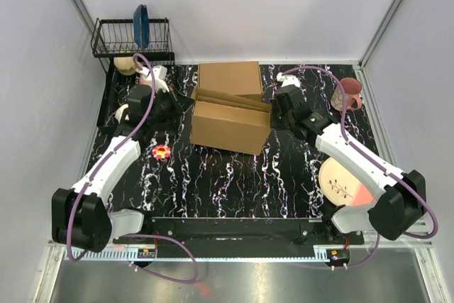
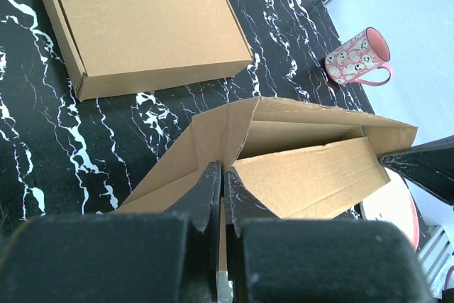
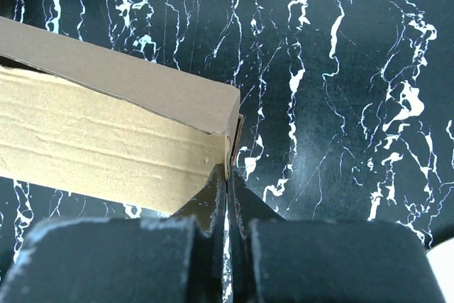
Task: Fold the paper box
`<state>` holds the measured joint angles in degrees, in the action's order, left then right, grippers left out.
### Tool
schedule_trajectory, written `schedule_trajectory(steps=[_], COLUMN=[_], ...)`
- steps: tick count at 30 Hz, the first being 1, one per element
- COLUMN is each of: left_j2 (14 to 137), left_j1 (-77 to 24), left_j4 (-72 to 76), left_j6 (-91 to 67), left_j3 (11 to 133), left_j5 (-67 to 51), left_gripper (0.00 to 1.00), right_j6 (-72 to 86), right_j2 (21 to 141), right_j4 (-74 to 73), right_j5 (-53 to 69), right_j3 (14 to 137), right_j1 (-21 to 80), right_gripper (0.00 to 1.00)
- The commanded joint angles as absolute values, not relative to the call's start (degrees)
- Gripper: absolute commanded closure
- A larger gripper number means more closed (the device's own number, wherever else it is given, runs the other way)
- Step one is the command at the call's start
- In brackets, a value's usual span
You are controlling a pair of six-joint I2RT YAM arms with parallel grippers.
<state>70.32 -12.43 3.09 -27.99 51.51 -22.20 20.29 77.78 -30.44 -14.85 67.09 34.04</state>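
The paper box (image 1: 227, 127) is held up half-formed above the middle of the black marbled table (image 1: 234, 175), its walls raised and its flaps loose. My left gripper (image 1: 189, 103) is at its left end; in the left wrist view the gripper (image 2: 223, 172) is shut on a cardboard flap of the paper box (image 2: 312, 175), and a strip of board runs down between the fingers. My right gripper (image 1: 273, 111) is at the right end. In the right wrist view the gripper (image 3: 228, 172) is shut, its tips pinching the edge of the end wall of the paper box (image 3: 106, 140).
A neatly formed flat cardboard box (image 1: 228, 78) (image 2: 142, 19) lies just behind the paper box. A pink mug (image 1: 349, 94) (image 2: 358, 57) stands at the back right and a pink plate (image 1: 344, 184) at the front right. A wire rack (image 1: 131, 37) holds a blue plate at the back left. A small red thing (image 1: 162, 151) lies left of centre.
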Motion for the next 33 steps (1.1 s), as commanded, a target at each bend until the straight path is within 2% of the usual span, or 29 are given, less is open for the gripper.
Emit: schedule_trajectory(steps=[1,25,33], left_j2=[68.21,68.03,68.38], left_j1=[-13.36,-18.89,-19.25], left_j4=[6.50,7.91,4.41], left_j6=[-30.32,-31.82,-32.08], left_j3=[49.05,43.68,46.66], left_j5=[-20.39,-17.31,-19.07], left_gripper=[1.00,1.00,1.00], right_j6=[19.86,17.93,18.72], right_j2=[77.79,76.20,75.85], right_j4=[-41.22,-44.91,-43.42], right_j5=[-13.89,-17.93,-17.58], right_j3=[64.86,72.33,67.68], right_j1=[34.19,34.19,34.28], right_gripper=[1.00,1.00,1.00])
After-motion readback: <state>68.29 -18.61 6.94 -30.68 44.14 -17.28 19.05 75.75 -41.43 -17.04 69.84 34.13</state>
